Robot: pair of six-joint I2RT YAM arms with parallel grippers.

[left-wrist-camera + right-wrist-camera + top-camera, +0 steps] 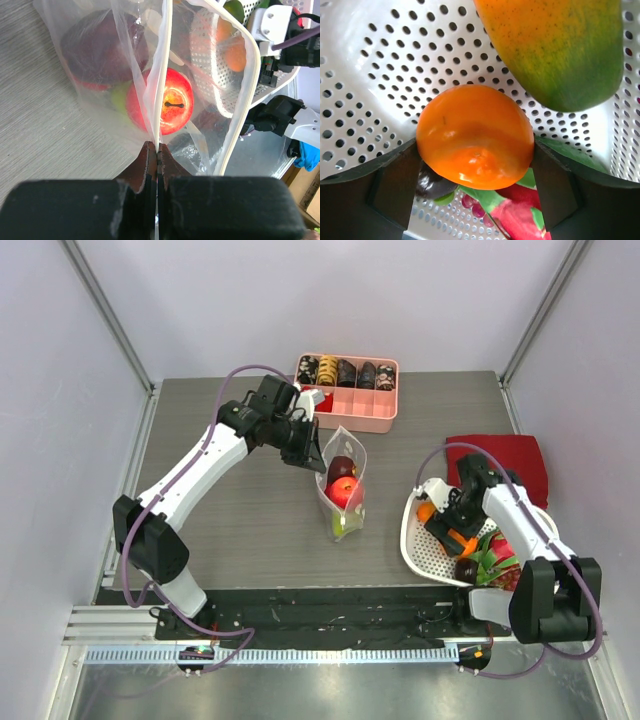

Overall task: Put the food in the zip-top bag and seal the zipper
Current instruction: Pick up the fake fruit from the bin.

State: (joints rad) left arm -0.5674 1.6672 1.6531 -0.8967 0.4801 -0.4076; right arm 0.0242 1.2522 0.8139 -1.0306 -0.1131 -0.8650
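The clear zip-top bag (343,502) stands open mid-table, with a red apple (346,491), a dark red fruit (340,468) and a green fruit (340,526) inside. My left gripper (312,457) is shut on the bag's rim at the whitish zipper (163,75), fingertips pinching it (158,148); the apple (167,102) shows through the plastic. My right gripper (450,525) is down in the white basket (415,540). Its fingers (395,185) press both sides of an orange round fruit (475,135).
The pink compartment tray (347,412) stands behind the bag. A red cloth (515,462) lies under the basket's far side. The basket (370,75) also holds an orange-green fruit (560,50), a dark fruit and red-green toy food.
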